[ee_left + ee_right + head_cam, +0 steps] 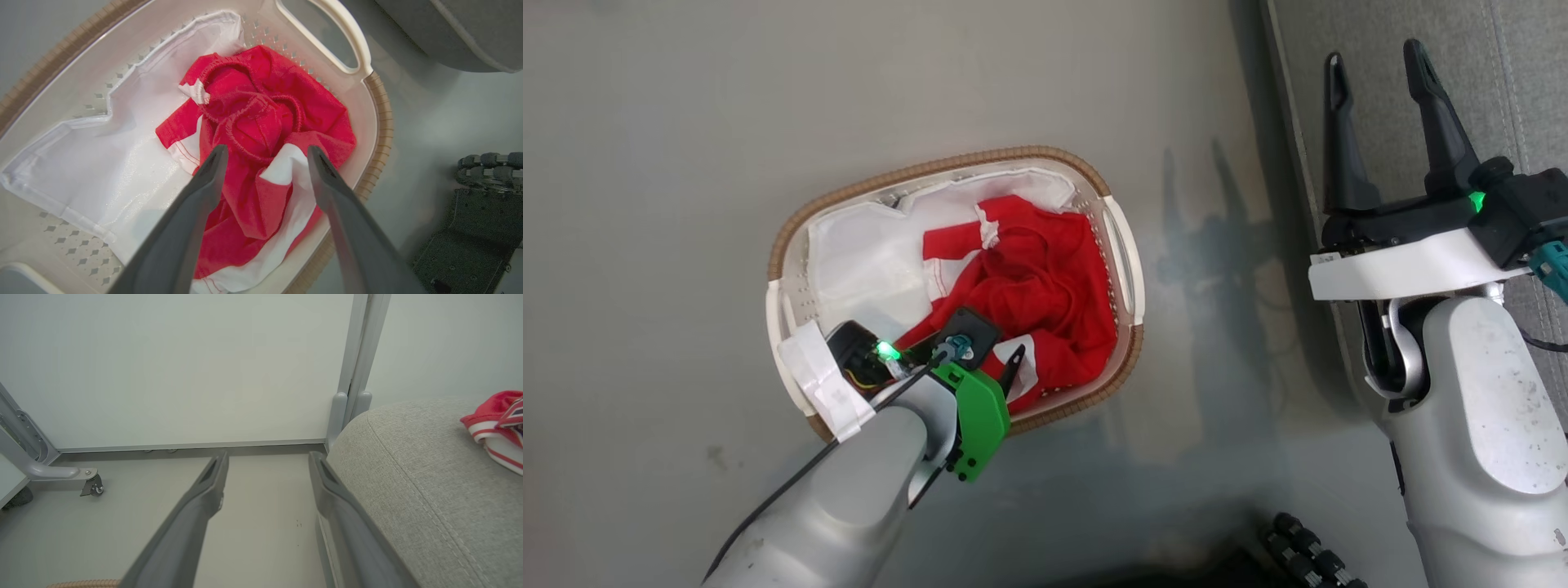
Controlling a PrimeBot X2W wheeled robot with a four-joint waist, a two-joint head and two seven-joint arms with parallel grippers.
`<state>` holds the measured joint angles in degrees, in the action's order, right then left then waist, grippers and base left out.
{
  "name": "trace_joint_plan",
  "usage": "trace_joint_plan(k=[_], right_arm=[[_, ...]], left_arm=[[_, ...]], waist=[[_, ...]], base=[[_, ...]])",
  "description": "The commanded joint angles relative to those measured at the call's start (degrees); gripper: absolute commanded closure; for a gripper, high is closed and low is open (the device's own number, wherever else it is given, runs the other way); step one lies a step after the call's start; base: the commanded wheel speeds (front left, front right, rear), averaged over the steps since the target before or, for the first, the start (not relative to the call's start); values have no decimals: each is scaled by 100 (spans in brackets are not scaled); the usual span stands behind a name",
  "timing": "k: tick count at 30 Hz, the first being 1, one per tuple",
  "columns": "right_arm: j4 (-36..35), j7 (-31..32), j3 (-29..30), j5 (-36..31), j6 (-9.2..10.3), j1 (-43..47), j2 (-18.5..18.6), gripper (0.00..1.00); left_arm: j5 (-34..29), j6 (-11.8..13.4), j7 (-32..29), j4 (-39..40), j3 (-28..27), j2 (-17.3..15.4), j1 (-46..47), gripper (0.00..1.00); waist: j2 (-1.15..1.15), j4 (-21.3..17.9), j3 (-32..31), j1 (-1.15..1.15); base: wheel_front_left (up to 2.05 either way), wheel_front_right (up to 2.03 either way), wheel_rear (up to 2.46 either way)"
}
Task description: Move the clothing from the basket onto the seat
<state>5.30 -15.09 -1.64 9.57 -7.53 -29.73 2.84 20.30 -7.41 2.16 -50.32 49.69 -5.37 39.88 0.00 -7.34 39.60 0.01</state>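
The basket [947, 167] stands on the floor with red clothing [1037, 286] bunched in its right half. My left gripper [267, 153] reaches down into it, open, its fingers astride a red and white fold of the clothing [261, 122]; whether the tips touch the cloth is unclear. In the head view its wrist hides all but one finger [1015, 366]. My right gripper [1376, 82] is open and holds nothing, raised over the left edge of the grey seat [1388, 49]. Another red, white-striped garment [496, 416] lies on the seat [408, 477], to the right of that gripper [267, 457].
A white liner sheet [858, 253] covers the basket's left half. The basket's handle [327, 36] faces the seat [470, 32]. Dark parts of my base [1307, 555] sit at the lower right. A pale wall panel and a castered frame leg [92, 486] stand beyond the floor.
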Motion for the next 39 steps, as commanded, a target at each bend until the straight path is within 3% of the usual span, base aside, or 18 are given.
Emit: trace_joint_plan(k=[1,12,13,15,27,39], right_arm=[[-78,-11,-28,36,8,-97,9,0],[-260,-11,-212,266,8,-209,11,0],[-254,-11,-219,272,8,-213,11,0],[-239,-11,-221,288,8,-217,11,0],[157,-11,-181,136,8,-96,13,0],[913,-11,55,-173,8,551,17,0]], left_arm=[[84,-5,-25,-102,72,-112,176,0],[642,-6,-107,-787,725,-276,637,0],[674,-6,-106,-823,746,-270,649,29],[755,-6,-22,-868,780,-255,688,100],[1154,-7,681,-911,1075,-142,641,100],[1654,-7,1264,-143,1095,-316,688,100]], waist=[[0,-507,719,-1],[0,-725,1063,-1],[0,-731,1069,-1],[0,-731,1069,-1],[0,-461,449,-1],[0,82,-1292,-1]], base=[[0,0,0],[0,0,0],[0,0,0],[0,0,0],[0,0,0],[0,0,0]])
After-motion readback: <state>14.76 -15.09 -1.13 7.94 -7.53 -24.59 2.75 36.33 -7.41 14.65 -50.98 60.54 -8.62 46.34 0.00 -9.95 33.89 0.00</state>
